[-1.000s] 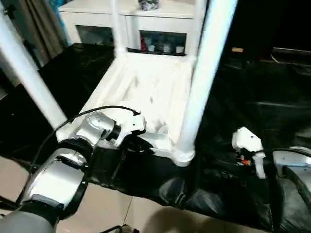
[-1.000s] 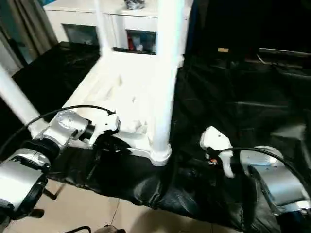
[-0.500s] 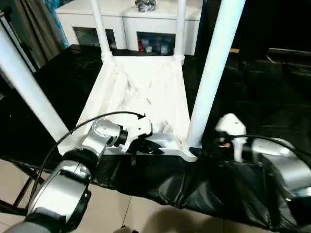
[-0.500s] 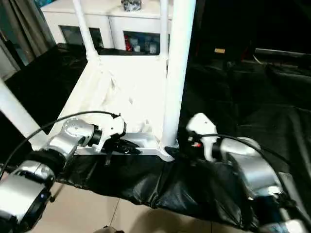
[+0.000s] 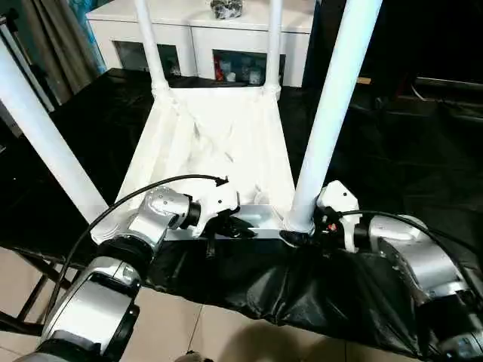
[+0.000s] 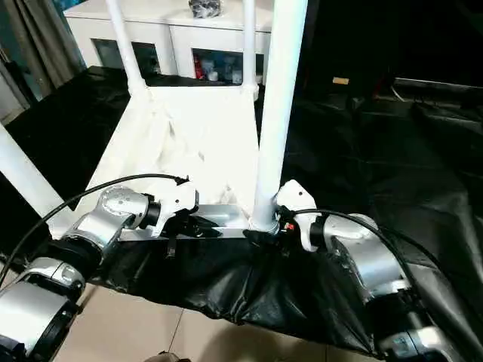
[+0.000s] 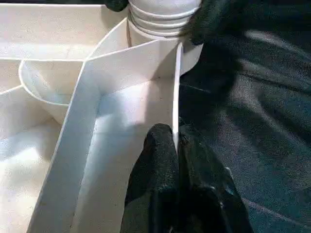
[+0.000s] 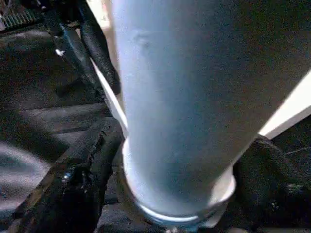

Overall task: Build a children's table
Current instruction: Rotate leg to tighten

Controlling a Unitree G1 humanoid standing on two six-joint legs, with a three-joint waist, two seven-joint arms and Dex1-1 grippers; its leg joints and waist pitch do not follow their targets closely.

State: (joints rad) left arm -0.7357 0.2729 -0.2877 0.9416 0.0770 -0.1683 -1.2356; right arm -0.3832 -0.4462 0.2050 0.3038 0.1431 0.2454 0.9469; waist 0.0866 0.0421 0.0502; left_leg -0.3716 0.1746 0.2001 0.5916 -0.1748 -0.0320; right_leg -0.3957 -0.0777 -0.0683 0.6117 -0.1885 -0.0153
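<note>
The white tabletop (image 5: 219, 143) lies upside down on a black-covered surface, ribbed underside up. Legs stand upright in its corner sockets: a near right leg (image 5: 328, 113), a near left leg (image 5: 45, 143) and two far legs (image 5: 149, 45). My left gripper (image 5: 238, 226) is shut on the tabletop's thin near rim (image 7: 175, 111), one finger (image 7: 155, 165) on each side of the wall. My right gripper (image 5: 300, 232) is closing around the base of the near right leg (image 8: 180, 97) at its socket, with fingers (image 8: 82, 179) on both sides.
A white glass-doored cabinet (image 5: 204, 30) stands behind the work surface. A crumpled black sheet (image 5: 392, 151) covers the surface and hangs over its near edge. Tiled floor (image 5: 226, 332) lies just below that edge. A curtain (image 5: 53, 38) hangs at the far left.
My right gripper has come in from the right and is closing around the base of the near right leg. The left gripper stays on the rim. The camera has shifted.
</note>
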